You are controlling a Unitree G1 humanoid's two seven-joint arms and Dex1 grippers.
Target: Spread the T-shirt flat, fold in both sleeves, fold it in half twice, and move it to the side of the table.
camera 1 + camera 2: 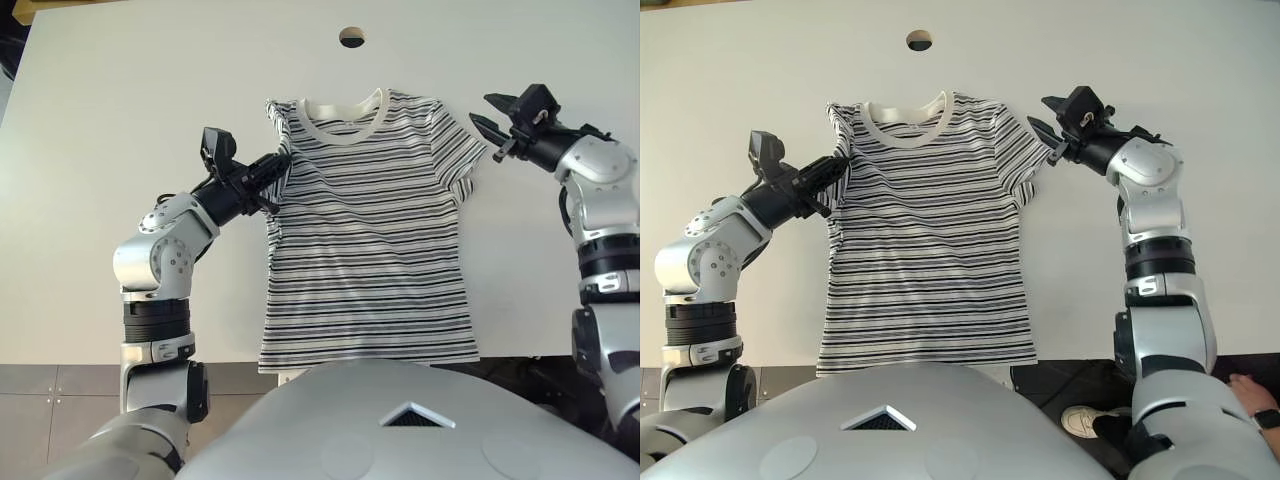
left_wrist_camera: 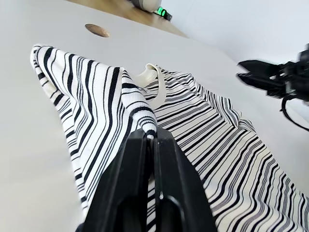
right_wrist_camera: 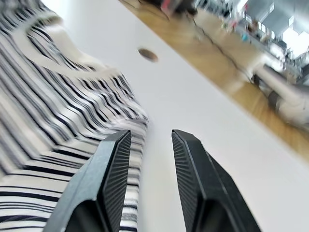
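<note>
— What have you got on the left side?

— My left fingers are clenched on the T-shirt. A fold of striped cloth at the edge of the left sleeve is pinched between them, and it rises off the counter to meet their tips. From those fingers the shirt runs away to my right, front up. Its collar is on the far side of them and its hem on the near side, at the counter's near edge.

— And the right?

— My right fingers are released, spread apart, holding nothing. The right sleeve lies just beside their tips, toward the left fingers. In the wrist view I see its striped edge behind one finger and bare counter in the gap between the two. Whether a tip touches the cloth I cannot tell.

— Is the body flat?

— Between the two sets of fingers it lies mostly flat, with slight ripples near the left pinch. The left sleeve is bunched up by the collar; the right sleeve is spread out.

— Anything else up there?

— A round hole in the counter, beyond the collar, farther out than either set of fingers.
</note>
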